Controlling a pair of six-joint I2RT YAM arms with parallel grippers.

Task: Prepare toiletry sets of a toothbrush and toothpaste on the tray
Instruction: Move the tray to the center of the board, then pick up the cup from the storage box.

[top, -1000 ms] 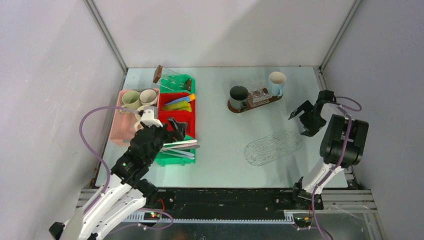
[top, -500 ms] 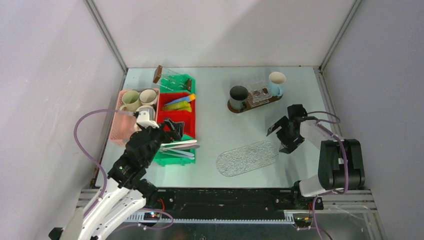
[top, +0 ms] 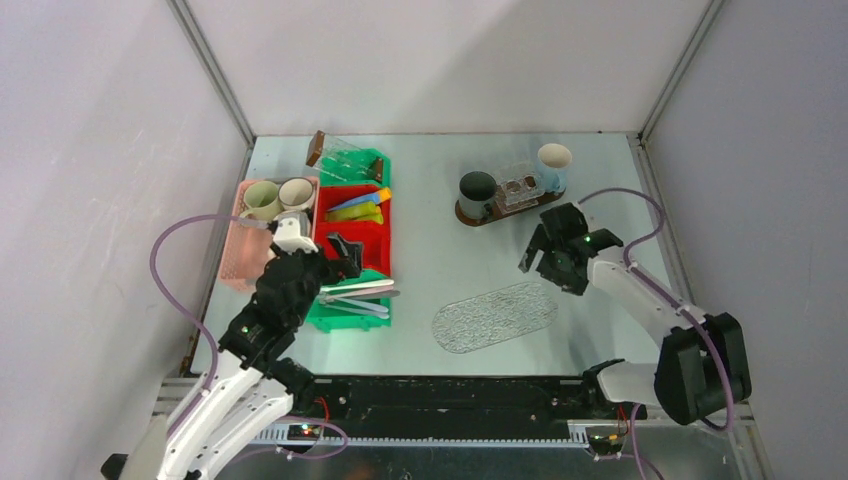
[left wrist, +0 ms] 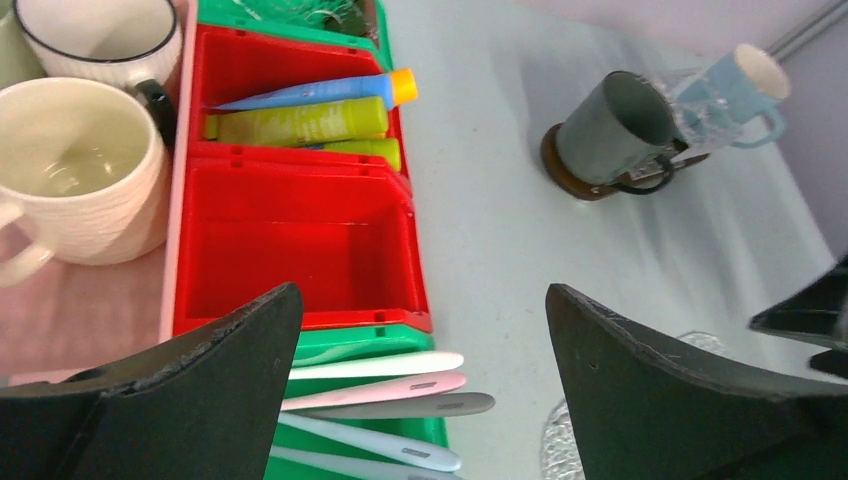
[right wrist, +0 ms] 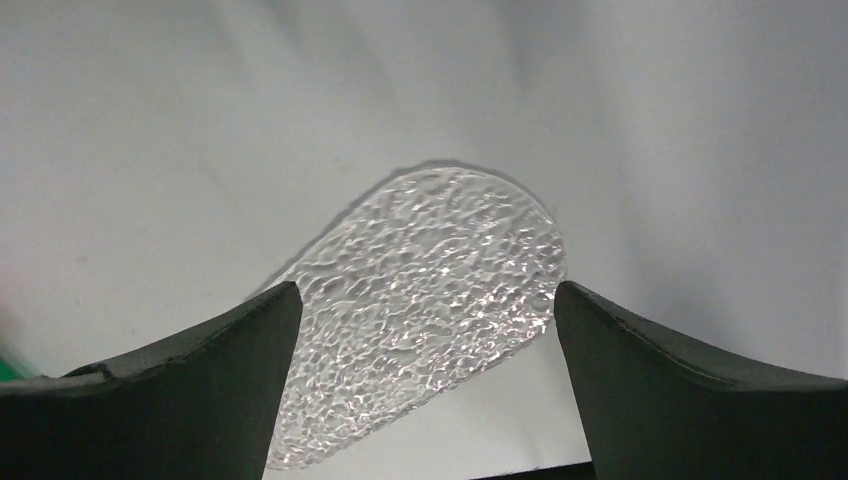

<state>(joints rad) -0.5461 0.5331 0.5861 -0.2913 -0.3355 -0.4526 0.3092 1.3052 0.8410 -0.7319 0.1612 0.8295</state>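
Just at six o'clock of my left gripper (left wrist: 420,295), jaws wide apart, the toothbrushes (left wrist: 375,385) lie three-to-nine; my right gripper (top: 543,268), likewise apart, sits farther off.

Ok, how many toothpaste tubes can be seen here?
3, all in the red bin's back compartment: blue tube, yellow-green tube, and green tube half behind the divider. Others may be hidden.

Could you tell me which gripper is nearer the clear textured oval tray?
Right. The right gripper hovers just beyond the clear oval tray's right end; the left gripper is over the red plastic bin.
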